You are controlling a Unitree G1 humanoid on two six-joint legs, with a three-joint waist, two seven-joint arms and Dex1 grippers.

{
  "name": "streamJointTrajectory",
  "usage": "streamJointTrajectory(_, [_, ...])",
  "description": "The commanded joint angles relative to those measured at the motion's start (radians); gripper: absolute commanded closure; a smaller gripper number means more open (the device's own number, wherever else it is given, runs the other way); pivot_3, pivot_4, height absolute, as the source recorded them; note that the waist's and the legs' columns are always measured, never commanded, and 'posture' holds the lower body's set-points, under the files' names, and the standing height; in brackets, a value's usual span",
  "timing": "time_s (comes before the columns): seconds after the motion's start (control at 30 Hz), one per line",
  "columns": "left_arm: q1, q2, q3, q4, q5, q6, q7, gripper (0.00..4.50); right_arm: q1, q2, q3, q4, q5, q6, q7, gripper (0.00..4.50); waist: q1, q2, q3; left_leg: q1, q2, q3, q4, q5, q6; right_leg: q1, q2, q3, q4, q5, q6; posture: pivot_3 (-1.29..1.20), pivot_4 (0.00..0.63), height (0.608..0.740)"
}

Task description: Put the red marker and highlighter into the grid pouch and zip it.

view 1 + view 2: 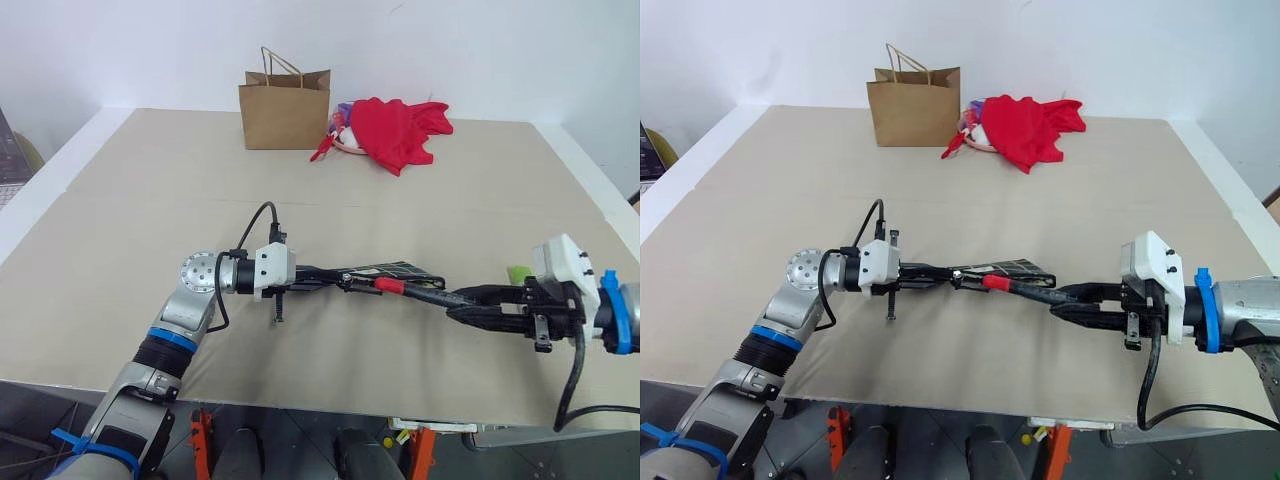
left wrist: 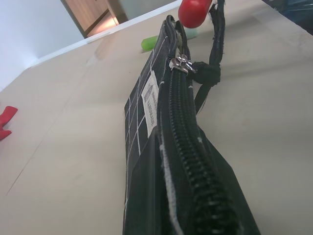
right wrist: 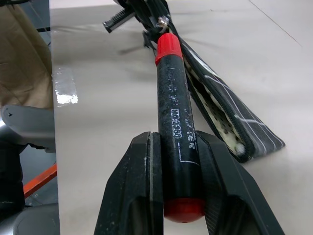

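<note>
My left gripper (image 1: 318,277) is shut on one end of the grid pouch (image 1: 398,270) and holds it edge-up just above the table. The pouch's zipper (image 2: 177,105) is partly open, and its pull (image 2: 181,63) sits near the far end. My right gripper (image 1: 452,298) comes in from the right, shut on the red marker (image 3: 176,117) by its black barrel. The marker's red cap (image 1: 390,285) points at the open mouth of the pouch (image 3: 230,127) and is just above its edge. The pale green highlighter (image 1: 518,272) lies on the table behind my right wrist.
A brown paper bag (image 1: 285,112) stands at the back of the table. A red cloth bundle (image 1: 400,130) lies beside it on the right. The beige table top (image 1: 150,230) runs wide on both sides, and its front edge is close below my arms.
</note>
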Motion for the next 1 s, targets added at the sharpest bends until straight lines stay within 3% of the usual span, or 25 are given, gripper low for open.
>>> streamJointTrajectory(0.03, [-0.014, -0.002, 0.016, -0.030, -0.017, 0.001, 0.012, 4.50, -0.002, -0.014, -0.031, 0.014, -0.002, 0.004, 0.004, 3.84, 0.000, 0.000, 0.000, 0.000, 0.000, 0.000, 0.000, 0.000, 0.000, 0.000, 0.000, 0.000, 0.000, 0.000, 0.000, 0.00, 0.150, 0.740])
streamJointTrajectory(0.77, [0.008, -0.009, 0.002, -0.062, -0.011, 0.006, 0.028, 4.50, 0.027, -0.008, -0.041, 0.121, -0.062, -0.025, 0.036, 3.84, 0.000, 0.000, 0.000, 0.000, 0.000, 0.000, 0.000, 0.000, 0.000, 0.000, 0.000, 0.000, 0.000, 0.000, 0.000, 0.00, 0.150, 0.740])
streamJointTrajectory(1.0, [0.013, -0.018, -0.002, -0.076, -0.008, 0.016, 0.035, 4.50, -0.029, -0.008, 0.019, 0.146, -0.077, -0.019, 0.020, 3.84, -0.003, 0.000, 0.000, 0.001, 0.000, 0.000, 0.000, 0.000, 0.000, 0.001, 0.000, 0.000, 0.000, 0.000, 0.000, 0.00, 0.150, 0.740])
